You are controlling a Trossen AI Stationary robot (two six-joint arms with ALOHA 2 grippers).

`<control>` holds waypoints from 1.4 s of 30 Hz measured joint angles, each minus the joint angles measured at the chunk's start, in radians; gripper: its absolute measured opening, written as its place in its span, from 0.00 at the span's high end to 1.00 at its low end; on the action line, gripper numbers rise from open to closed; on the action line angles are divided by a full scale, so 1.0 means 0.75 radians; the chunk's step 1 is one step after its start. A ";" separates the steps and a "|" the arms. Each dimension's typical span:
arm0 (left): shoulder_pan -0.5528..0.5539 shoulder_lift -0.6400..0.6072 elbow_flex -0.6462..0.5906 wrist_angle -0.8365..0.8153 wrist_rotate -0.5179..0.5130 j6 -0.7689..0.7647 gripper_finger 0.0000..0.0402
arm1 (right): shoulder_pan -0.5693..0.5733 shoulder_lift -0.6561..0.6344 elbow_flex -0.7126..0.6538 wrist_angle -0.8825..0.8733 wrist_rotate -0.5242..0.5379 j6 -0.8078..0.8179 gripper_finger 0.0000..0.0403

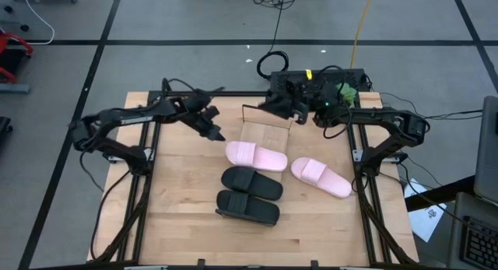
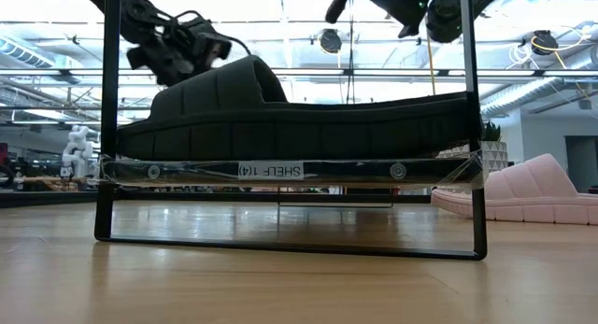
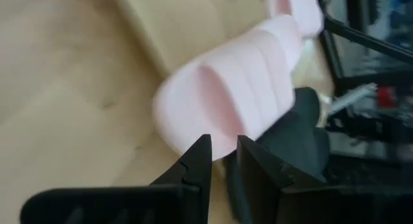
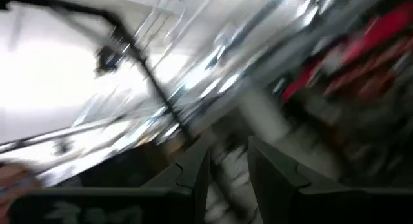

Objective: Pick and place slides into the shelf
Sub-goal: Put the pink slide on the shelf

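The shelf (image 1: 266, 128) is a long light-wood board running from the far to the near side, with thin dark wire frames at its ends (image 2: 280, 170). Three slides lie across it in a row: a pink slide (image 1: 257, 156) (image 3: 239, 95), a black slide (image 1: 251, 182) and, nearest, another black slide (image 1: 247, 208) (image 2: 280, 114). A second pink slide (image 1: 320, 177) (image 2: 542, 189) rests sole-down on the table to the shelf's right. My left gripper (image 1: 218, 135) (image 3: 222, 150) hovers part open just left of the first pink slide's end, apart from it. My right gripper (image 1: 320, 118) (image 4: 227, 162) is raised over the far edge, open.
A black box with cables (image 1: 311, 87) sits at the table's far edge beside the right gripper. The arms' dark frames (image 1: 140, 157) (image 1: 366, 157) stand along the table's left and right sides. Bare tabletop (image 1: 183, 192) lies left of the shelf.
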 joint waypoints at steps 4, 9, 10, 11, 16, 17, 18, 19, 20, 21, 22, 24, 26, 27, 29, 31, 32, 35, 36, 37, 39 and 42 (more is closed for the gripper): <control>0.046 -0.118 0.001 -0.153 -0.099 0.063 0.83 | -0.023 -0.001 0.000 0.000 -0.391 0.276 0.77; 0.082 -0.254 0.001 -0.329 -0.226 0.108 0.83 | -0.028 -0.003 0.000 -0.001 -0.664 0.593 0.77; 0.086 -0.278 0.000 -0.364 -0.246 0.111 0.83 | -0.028 -0.014 0.000 -0.011 -0.664 0.629 0.77; 0.090 -0.299 0.000 -0.387 -0.264 0.112 0.83 | -0.028 -0.024 0.000 -0.028 -0.663 0.659 0.77; 0.101 -0.388 0.000 -0.473 -0.364 0.106 0.83 | -0.026 -0.077 -0.001 -0.133 -0.643 0.766 0.77; 0.101 -0.399 0.000 -0.479 -0.379 0.102 0.83 | -0.017 -0.087 -0.001 -0.135 -0.615 0.768 0.77; 0.101 -0.409 0.000 -0.491 -0.391 0.102 0.83 | -0.008 -0.098 -0.001 -0.130 -0.590 0.768 0.77; 0.101 -0.417 0.000 -0.496 -0.398 0.102 0.83 | -0.001 -0.111 -0.001 -0.130 -0.578 0.768 0.77; 0.101 -0.422 0.000 -0.492 -0.399 0.103 0.83 | 0.006 -0.127 -0.001 -0.131 -0.561 0.761 0.77; 0.101 -0.424 0.000 -0.491 -0.399 0.103 0.83 | 0.012 -0.143 -0.001 -0.131 -0.544 0.742 0.77; 0.101 -0.424 0.000 -0.492 -0.399 0.103 0.83 | 0.018 -0.161 -0.001 -0.130 -0.524 0.712 0.77; 0.101 -0.423 0.000 -0.496 -0.400 0.103 0.83 | 0.024 -0.219 -0.002 -0.131 -0.489 0.653 0.77; 0.101 -0.424 0.000 -0.504 -0.400 0.103 0.83 | 0.027 -0.301 -0.002 -0.125 -0.449 0.593 0.77; 0.101 -0.424 0.000 -0.503 -0.400 0.103 0.83 | 0.027 -0.351 -0.001 -0.122 -0.435 0.566 0.77; 0.101 -0.423 0.000 -0.504 -0.400 0.104 0.83 | 0.027 -0.452 -0.001 -0.153 -0.398 0.492 0.77; 0.101 -0.424 0.000 -0.503 -0.405 0.107 0.83 | 0.027 -0.570 -0.001 -0.260 -0.360 0.383 0.77; 0.101 -0.423 0.000 -0.504 -0.409 0.107 0.83 | 0.027 -0.636 -0.001 -0.352 -0.337 0.305 0.77; 0.102 -0.424 0.000 -0.503 -0.410 0.108 0.83 | 0.056 -0.849 0.002 -0.795 -0.235 0.022 0.77; 0.102 -0.423 0.000 -0.504 -0.410 0.107 0.83 | 0.073 -0.921 0.002 -0.989 -0.180 -0.081 0.77; 0.102 -0.423 0.000 -0.504 -0.410 0.107 0.83 | 0.094 -0.994 0.002 -1.210 -0.107 -0.178 0.77; 0.102 -0.423 0.000 -0.505 -0.410 0.106 0.83 | 0.156 -1.128 0.002 -1.648 0.109 -0.334 0.77; 0.102 -0.423 0.000 -0.505 -0.410 0.106 0.83 | 0.282 -1.265 0.002 -2.178 0.537 -0.398 0.77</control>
